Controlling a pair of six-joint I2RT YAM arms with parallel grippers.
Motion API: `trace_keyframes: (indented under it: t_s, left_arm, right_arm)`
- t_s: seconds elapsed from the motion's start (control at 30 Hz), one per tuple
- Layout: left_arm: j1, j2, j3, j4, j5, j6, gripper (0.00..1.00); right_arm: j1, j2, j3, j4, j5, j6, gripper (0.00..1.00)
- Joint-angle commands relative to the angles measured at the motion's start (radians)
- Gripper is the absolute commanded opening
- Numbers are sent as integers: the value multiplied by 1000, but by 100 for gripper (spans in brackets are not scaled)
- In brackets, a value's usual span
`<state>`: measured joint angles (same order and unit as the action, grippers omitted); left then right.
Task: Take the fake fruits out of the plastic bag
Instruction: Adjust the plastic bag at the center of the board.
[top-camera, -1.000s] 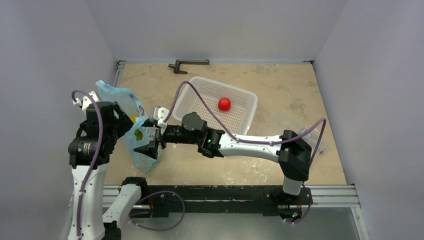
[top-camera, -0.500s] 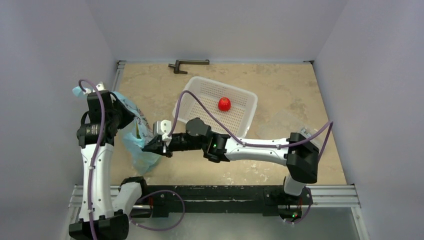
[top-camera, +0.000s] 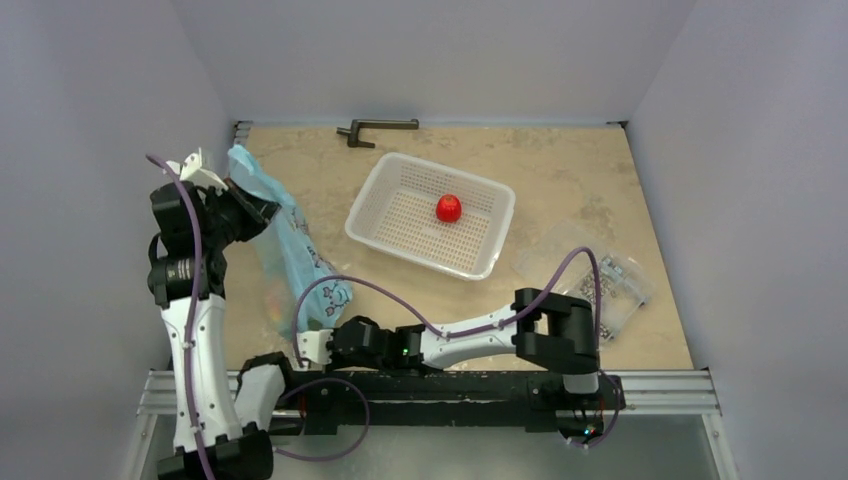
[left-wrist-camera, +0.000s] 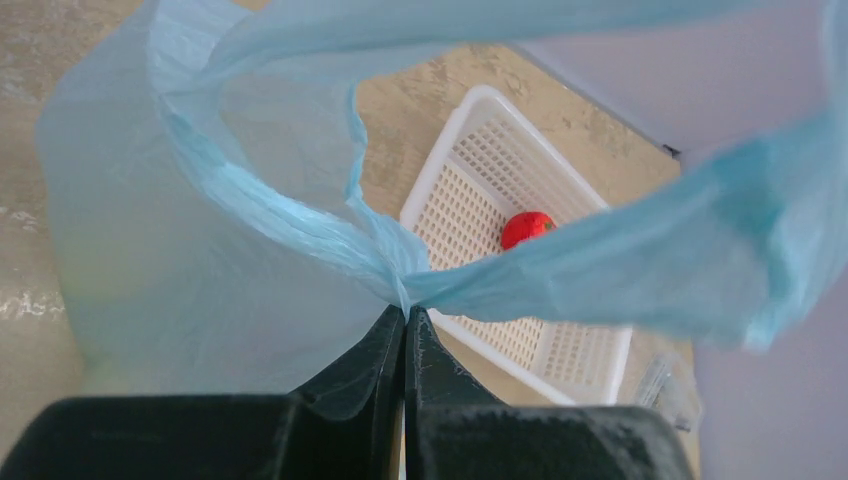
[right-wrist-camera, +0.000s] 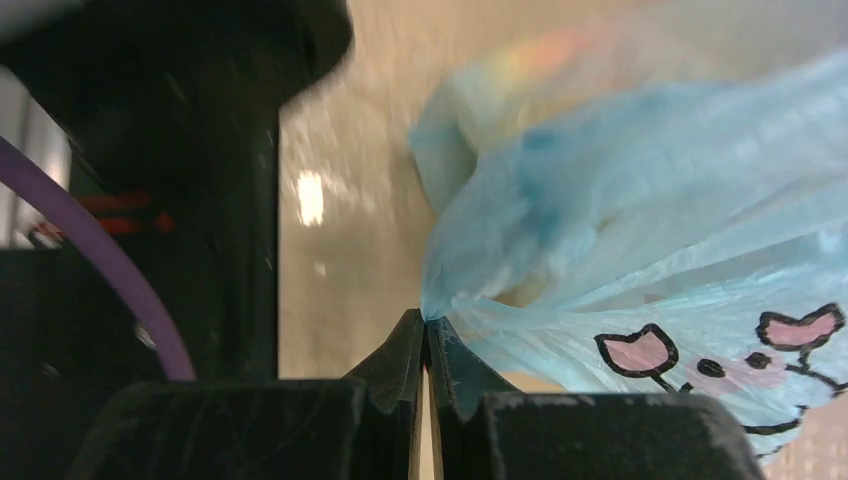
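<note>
Though faint overhead, print (right-wrist-camera: 640, 352) on plastic bag (right-wrist-camera: 640, 180) crisp beside right tool (right-wrist-camera: 427, 325).

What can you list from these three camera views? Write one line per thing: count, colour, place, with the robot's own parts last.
light blue thin plastic bag with pink cartoon print: one, pale blue, left side of the table, held between both grippers
white perforated plastic basket: one, white, middle of the table towards the far side
small round red fruit: one, red, inside the basket
dark L-shaped bar: one, dark grey-brown, far edge
clear plastic box of metal parts: one, transparent, right side
beige stone-patterned table: one, beige, under everything
left gripper: one, black, shut on the bag
right gripper: one, black, shut on the bag
</note>
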<state>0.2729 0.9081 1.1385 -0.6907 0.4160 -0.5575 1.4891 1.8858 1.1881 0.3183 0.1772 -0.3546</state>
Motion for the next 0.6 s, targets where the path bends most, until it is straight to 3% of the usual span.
trace_keyframes:
  t_s: [0.0,0.07,0.1,0.23,0.4,0.57]
  left_arm:
    - [8,-151,-109,54,55,94,0]
    - [8,-219,-171,41,38,131,0]
    - [8,-257,-196,34,33,160,0]
    - [8,-334,-261,-13,-61,220,0]
    - [7,-408,-314,-22,-126,215,0]
    - [7,-439,-307,-78,-226,221,0]
  right_arm:
    - [-10,-14,-41,-85,85,24,0]
    - [-9,-33,-58,-99,27,81,0]
    - [-10,-47,-70,-104,8,113,5]
    - [-10,-181,-184,-50,-73,218,40]
    - [-26,-379,-234,-50,-134,290,71]
    - [-91,-506,-228,-23,-174,396,86]
